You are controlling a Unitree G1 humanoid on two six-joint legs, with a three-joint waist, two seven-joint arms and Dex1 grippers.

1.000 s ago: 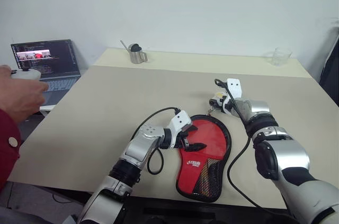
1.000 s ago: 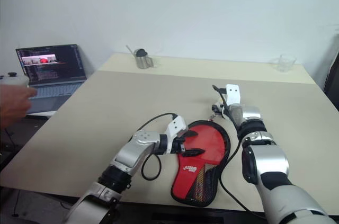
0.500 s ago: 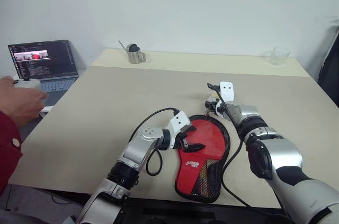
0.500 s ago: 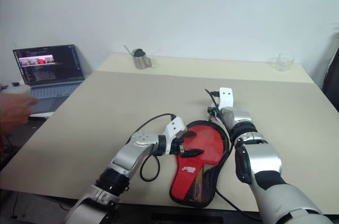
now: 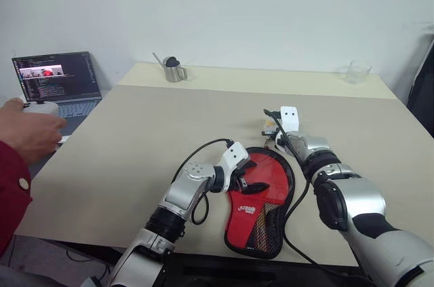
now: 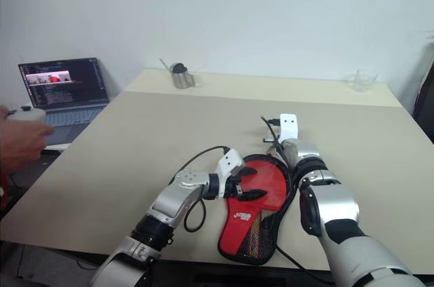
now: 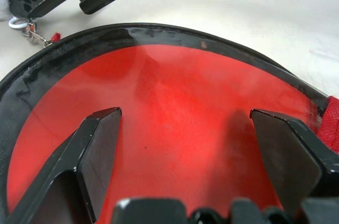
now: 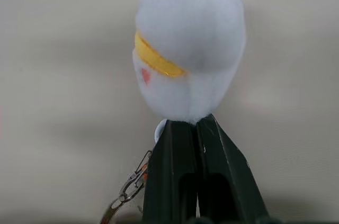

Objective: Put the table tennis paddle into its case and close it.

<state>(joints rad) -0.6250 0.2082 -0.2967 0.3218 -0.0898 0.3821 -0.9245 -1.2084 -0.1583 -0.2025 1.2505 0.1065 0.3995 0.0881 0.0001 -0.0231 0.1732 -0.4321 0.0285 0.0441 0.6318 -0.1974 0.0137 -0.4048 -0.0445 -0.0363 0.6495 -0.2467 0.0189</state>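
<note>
Case (image 5: 261, 199) lies red side up, round end away from the robot; left fingers (image 7: 100, 150) spread wide over it; right fingers (image 8: 198, 176) pinched shut at its white zip-pull charm (image 8: 188, 49).

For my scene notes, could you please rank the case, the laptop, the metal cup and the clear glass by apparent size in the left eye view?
1. Case
2. Laptop, close behind though it sits farther away
3. Metal cup
4. Clear glass; these two look nearly alike

I see bare table (image 5: 135, 138) left of the case (image 5: 261, 195); far off stand a cup (image 5: 173, 69) and glass (image 5: 358, 71)
</note>
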